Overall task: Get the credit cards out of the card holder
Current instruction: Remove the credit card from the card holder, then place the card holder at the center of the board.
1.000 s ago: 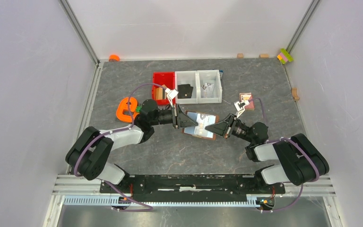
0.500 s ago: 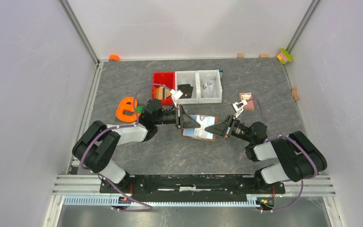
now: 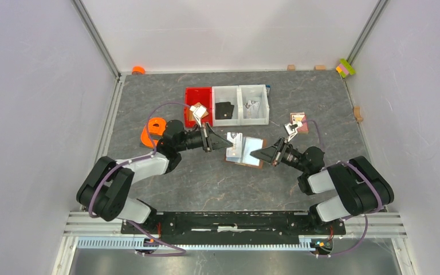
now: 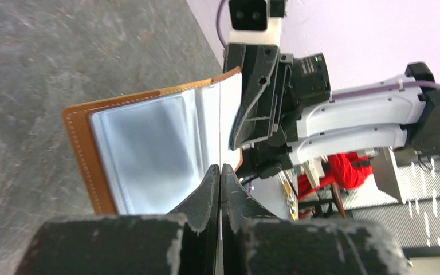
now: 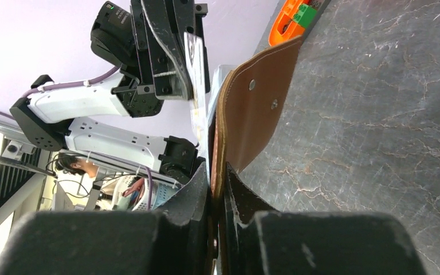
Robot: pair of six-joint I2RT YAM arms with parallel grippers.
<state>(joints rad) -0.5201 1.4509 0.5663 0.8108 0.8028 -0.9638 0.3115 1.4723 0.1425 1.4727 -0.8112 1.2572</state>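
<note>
The brown card holder (image 3: 246, 153) is held open above mid-table, its pale lining up. The left wrist view shows that lining (image 4: 149, 149). My right gripper (image 3: 254, 154) is shut on its right edge, and the right wrist view shows the jaws (image 5: 216, 172) clamped on the brown leather flap (image 5: 252, 114). My left gripper (image 3: 227, 141) is shut on a thin credit card (image 3: 236, 139) and holds it at the holder's left end. The card shows edge-on between the left jaws (image 4: 220, 169) and as a thin pale strip in the right wrist view (image 5: 195, 69). I see other cards in the right white bin.
A red bin (image 3: 198, 97) and two white bins (image 3: 253, 103) stand behind, with a black flat piece (image 3: 224, 110) in the middle one. An orange object (image 3: 152, 130) lies to the left. The pink-red picture card (image 3: 299, 122) lies to the right. Small blocks (image 3: 345, 67) sit along the back wall.
My left gripper has drawn back to the left with the card, pulling it out of the holder's sleeve. The holder has shifted slightly right with my right gripper.
</note>
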